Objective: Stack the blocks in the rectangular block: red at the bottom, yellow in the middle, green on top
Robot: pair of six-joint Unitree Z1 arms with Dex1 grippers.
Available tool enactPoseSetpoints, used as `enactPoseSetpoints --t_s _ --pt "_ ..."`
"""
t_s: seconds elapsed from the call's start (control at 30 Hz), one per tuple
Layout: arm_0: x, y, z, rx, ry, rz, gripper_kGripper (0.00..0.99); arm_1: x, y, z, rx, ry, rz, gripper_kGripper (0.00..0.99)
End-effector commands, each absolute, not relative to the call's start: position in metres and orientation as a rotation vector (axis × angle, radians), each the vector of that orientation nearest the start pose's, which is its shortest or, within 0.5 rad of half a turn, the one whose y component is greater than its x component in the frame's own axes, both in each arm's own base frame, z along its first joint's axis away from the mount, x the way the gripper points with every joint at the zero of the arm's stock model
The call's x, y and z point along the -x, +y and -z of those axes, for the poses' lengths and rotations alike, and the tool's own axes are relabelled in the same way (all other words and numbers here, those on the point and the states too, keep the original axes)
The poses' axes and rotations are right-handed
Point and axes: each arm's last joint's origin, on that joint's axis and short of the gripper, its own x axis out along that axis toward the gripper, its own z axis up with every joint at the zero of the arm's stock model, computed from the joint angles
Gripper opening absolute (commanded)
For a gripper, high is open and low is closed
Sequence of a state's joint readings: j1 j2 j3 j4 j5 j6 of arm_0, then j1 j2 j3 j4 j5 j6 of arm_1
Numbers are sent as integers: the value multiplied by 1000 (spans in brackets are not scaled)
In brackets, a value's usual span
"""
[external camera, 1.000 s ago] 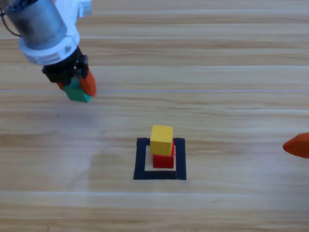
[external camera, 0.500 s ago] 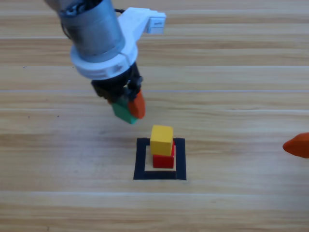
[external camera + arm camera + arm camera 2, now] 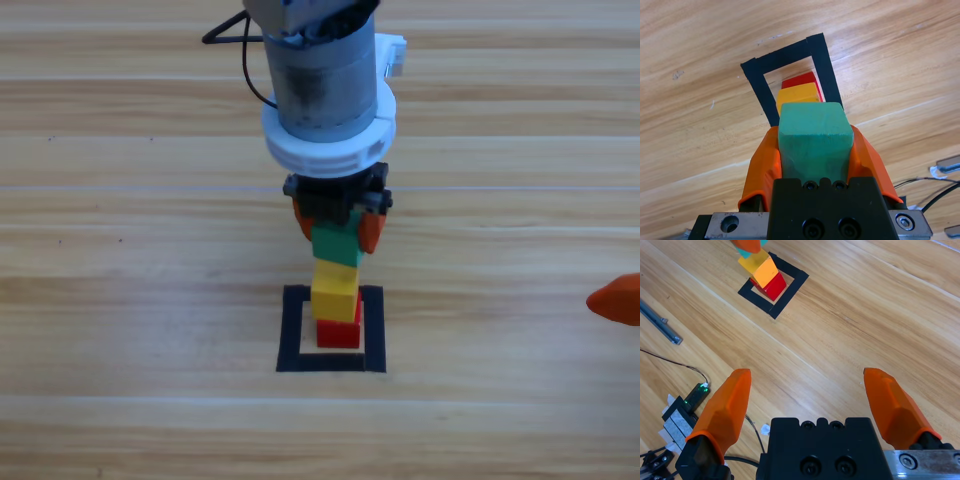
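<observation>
Inside the black-tape rectangular block (image 3: 293,330) the red cube (image 3: 339,334) sits on the wood with the yellow cube (image 3: 335,284) on top of it. My left gripper (image 3: 337,228) is shut on the green cube (image 3: 336,245) directly over the yellow one; whether the two touch I cannot tell. The left wrist view shows the green cube (image 3: 812,137) clamped between the orange jaws, with the yellow cube (image 3: 797,93), the red cube (image 3: 800,79) and the tape outline (image 3: 757,82) beyond. My right gripper (image 3: 807,400) waits open at the table's right edge, its tip (image 3: 617,300) just showing.
The right wrist view shows the stack (image 3: 762,272) far off, plus cables and a small device with a green light (image 3: 695,397) off the table's side. Bare wooden tabletop (image 3: 150,330) surrounds the tape outline.
My left arm carried the green cube from the far left, rightward and toward the outline, to a spot directly above the yellow cube. The right gripper stayed put.
</observation>
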State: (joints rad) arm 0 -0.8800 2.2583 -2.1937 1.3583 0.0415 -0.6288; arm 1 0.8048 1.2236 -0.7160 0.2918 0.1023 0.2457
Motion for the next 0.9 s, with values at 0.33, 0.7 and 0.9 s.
enactPoseSetpoints --t_s 0.33,0.7,0.9 --pt "-283 -356 -295 -61 1416 85 0 -125 130 -281 68 887 -712 990" --pt "-267 -358 -306 21 1398 33 0 -125 131 -281 71 891 -713 990" --pt "-262 -362 -308 34 1397 36 0 -126 131 -281 71 893 -712 990"
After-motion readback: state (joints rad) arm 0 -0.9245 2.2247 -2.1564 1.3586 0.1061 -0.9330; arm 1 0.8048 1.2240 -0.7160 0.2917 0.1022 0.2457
